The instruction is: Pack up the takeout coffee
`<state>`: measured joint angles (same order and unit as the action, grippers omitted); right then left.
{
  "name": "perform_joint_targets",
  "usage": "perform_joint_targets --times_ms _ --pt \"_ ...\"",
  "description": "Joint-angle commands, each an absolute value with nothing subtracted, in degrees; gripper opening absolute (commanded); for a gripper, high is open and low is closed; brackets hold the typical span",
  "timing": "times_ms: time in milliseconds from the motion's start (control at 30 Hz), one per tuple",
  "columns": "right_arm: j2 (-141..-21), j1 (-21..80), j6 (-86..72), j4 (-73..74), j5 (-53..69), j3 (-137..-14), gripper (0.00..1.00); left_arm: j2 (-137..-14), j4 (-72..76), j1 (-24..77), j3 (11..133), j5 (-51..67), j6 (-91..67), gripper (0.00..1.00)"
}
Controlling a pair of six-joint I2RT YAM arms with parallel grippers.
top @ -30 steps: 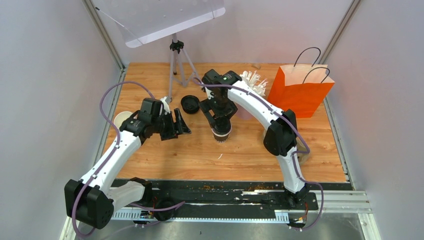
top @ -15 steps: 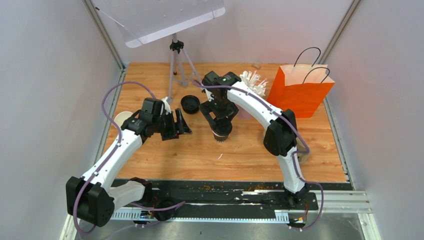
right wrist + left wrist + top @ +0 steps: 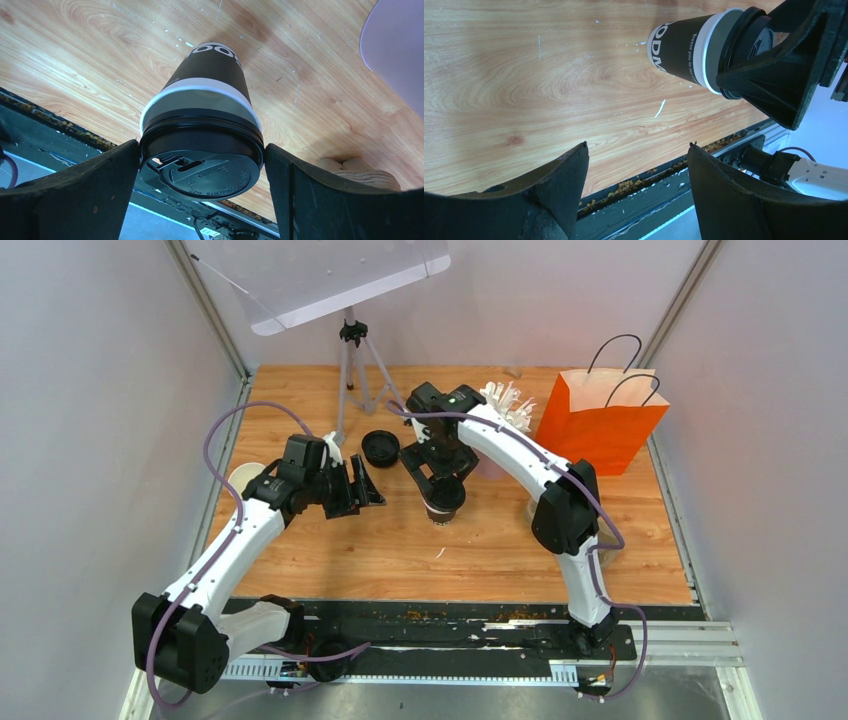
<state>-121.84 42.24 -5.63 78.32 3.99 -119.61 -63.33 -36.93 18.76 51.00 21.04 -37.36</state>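
Observation:
One takeout coffee (image 3: pixel 443 504) stands upright at the table's middle: a dark paper cup (image 3: pixel 210 75) with a white band and a black lid (image 3: pixel 205 170). My right gripper (image 3: pixel 441 483) hangs over it, open, its fingers (image 3: pixel 80 195) close on either side of the lid. My left gripper (image 3: pixel 367 488) is to the cup's left, open and empty (image 3: pixel 638 145), well apart from the cup (image 3: pixel 684 50). A loose black lid (image 3: pixel 380 447) lies behind it. A white cup (image 3: pixel 240 480) shows partly behind the left arm.
An orange paper bag (image 3: pixel 600 420) with handles stands open at the back right. A pink cup of white straws (image 3: pixel 505 405) is behind the right arm. A brown pulp tray (image 3: pixel 360 170) lies near the right arm. A tripod (image 3: pixel 352 370) stands at the back.
The right gripper's fingers have spread a little wider around the cup's lid. The cup stays standing in place. The left arm has hardly moved.

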Motion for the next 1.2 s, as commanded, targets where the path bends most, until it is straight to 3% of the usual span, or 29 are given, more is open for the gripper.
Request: perform_joint_targets --times_ms 0,367,467,1167 --pt "-117.9 42.6 -5.1 76.6 4.9 -119.0 0.94 -63.4 -34.2 19.0 51.0 22.9 -38.1 0.79" --pt "-117.4 43.1 -4.8 73.1 6.0 -117.7 0.95 -62.0 -36.5 19.0 50.5 22.6 -36.3 0.79" --pt "-117.8 43.1 -4.8 73.4 5.3 -118.9 1.0 -60.9 -34.7 19.0 48.6 23.3 -37.5 0.79" --pt "-117.2 43.1 -4.8 74.3 2.5 -121.4 1.0 -61.2 -34.4 18.9 49.3 25.3 -35.9 0.79"
